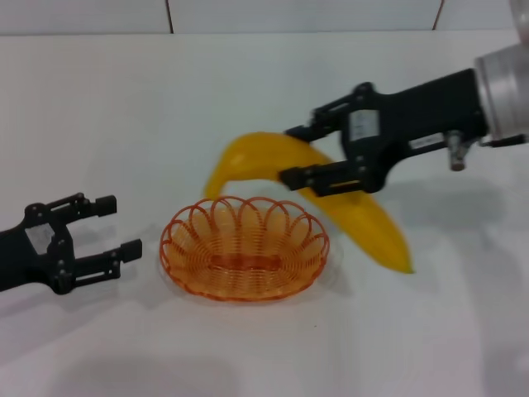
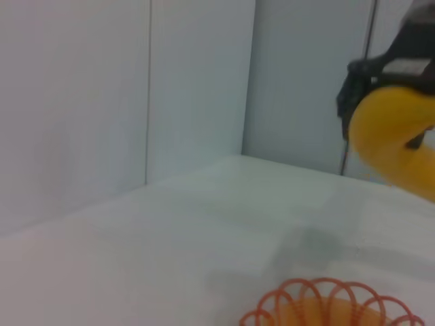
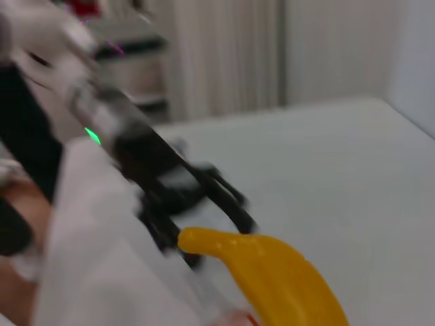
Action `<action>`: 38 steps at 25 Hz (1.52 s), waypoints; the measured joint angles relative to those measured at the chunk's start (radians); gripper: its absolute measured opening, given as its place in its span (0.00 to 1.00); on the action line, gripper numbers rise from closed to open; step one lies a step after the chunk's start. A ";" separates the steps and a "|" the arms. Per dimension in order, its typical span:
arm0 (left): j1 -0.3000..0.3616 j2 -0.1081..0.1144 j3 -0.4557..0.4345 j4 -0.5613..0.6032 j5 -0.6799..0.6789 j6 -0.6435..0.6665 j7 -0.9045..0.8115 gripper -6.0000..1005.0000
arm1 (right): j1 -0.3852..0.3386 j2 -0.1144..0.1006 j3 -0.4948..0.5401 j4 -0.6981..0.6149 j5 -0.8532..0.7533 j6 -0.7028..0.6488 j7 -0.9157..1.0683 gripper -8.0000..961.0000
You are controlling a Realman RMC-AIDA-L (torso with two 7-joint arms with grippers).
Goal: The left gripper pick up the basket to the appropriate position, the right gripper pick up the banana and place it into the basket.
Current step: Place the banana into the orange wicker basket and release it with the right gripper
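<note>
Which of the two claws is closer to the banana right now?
The right gripper: shut on the banana beside and behind the basket. The left gripper sits open beside the basket.

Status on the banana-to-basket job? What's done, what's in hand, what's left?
Done: the basket sits on the table, and the left gripper is open beside it, apart from it. In hand: the right gripper is shut on the banana, lifted beside and behind the basket. Left: carrying the banana over the basket and releasing it inside.

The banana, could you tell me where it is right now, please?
In the head view, the banana is held off the table in the right tool, just behind and to the right of the basket, not yet inside it.
</note>
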 joint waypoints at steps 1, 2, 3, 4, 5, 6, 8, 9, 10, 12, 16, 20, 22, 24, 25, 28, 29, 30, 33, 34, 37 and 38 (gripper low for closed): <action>0.002 0.001 0.000 0.000 0.005 0.003 -0.001 0.79 | 0.008 0.000 -0.013 0.015 0.024 0.007 -0.007 0.53; 0.005 0.001 0.000 0.001 0.007 0.005 -0.001 0.79 | 0.016 0.001 -0.023 0.033 0.047 0.014 -0.016 0.53; 0.009 0.002 0.000 0.003 0.008 0.009 -0.002 0.79 | 0.028 0.001 -0.036 0.060 0.069 0.021 -0.028 0.53; 0.014 0.003 -0.001 0.005 0.008 0.013 -0.003 0.79 | 0.039 0.001 -0.048 0.086 0.086 0.027 -0.039 0.53; 0.018 0.006 -0.001 0.007 0.008 0.021 -0.004 0.79 | 0.053 0.002 -0.062 0.118 0.101 0.035 -0.052 0.53; 0.022 0.009 -0.001 0.008 0.010 0.032 -0.005 0.79 | 0.070 0.002 -0.079 0.151 0.111 0.046 -0.062 0.53; 0.024 0.018 -0.001 0.009 0.025 0.061 -0.011 0.79 | 0.099 0.002 -0.110 0.201 0.120 0.078 -0.071 0.53; 0.024 0.020 -0.001 0.009 0.030 0.068 -0.013 0.79 | 0.114 0.002 -0.132 0.225 0.120 0.106 -0.073 0.53; 0.023 0.024 -0.001 0.009 0.053 0.082 -0.025 0.79 | 0.126 0.002 -0.152 0.241 0.120 0.132 -0.073 0.53; 0.020 0.029 -0.002 0.010 0.093 0.091 -0.043 0.79 | 0.150 0.002 -0.198 0.274 0.118 0.189 -0.074 0.53; 0.008 0.029 -0.038 0.011 0.157 0.088 -0.055 0.79 | 0.204 0.002 -0.288 0.336 0.115 0.272 -0.071 0.53; -0.003 0.026 -0.064 0.011 0.188 0.090 -0.060 0.79 | 0.252 0.007 -0.366 0.385 0.115 0.318 -0.068 0.53; -0.005 0.026 -0.066 0.011 0.189 0.090 -0.060 0.79 | 0.264 0.008 -0.389 0.402 0.114 0.334 -0.069 0.53; -0.007 0.025 -0.066 0.010 0.189 0.091 -0.060 0.79 | 0.270 0.008 -0.399 0.414 0.109 0.344 -0.073 0.53; -0.008 0.024 -0.066 0.010 0.190 0.091 -0.060 0.79 | 0.272 0.007 -0.400 0.415 0.103 0.347 -0.074 0.53; -0.009 0.023 -0.067 0.009 0.191 0.091 -0.060 0.79 | 0.276 0.005 -0.401 0.408 0.078 0.348 -0.076 0.53; -0.009 0.023 -0.067 0.008 0.191 0.091 -0.060 0.79 | 0.278 0.005 -0.401 0.407 0.070 0.348 -0.076 0.53; -0.009 0.023 -0.067 0.008 0.191 0.090 -0.060 0.79 | 0.280 0.006 -0.401 0.407 0.066 0.349 -0.076 0.53; -0.010 0.021 -0.067 0.008 0.191 0.090 -0.060 0.79 | 0.283 0.006 -0.399 0.410 0.062 0.353 -0.078 0.53; -0.011 0.021 -0.067 0.008 0.191 0.090 -0.060 0.79 | 0.284 0.006 -0.397 0.413 0.061 0.356 -0.081 0.53; -0.012 0.020 -0.067 0.008 0.191 0.090 -0.061 0.79 | 0.281 0.005 -0.397 0.417 0.060 0.363 -0.101 0.53; -0.012 0.020 -0.067 0.008 0.191 0.090 -0.062 0.79 | 0.280 0.005 -0.396 0.419 0.060 0.363 -0.109 0.54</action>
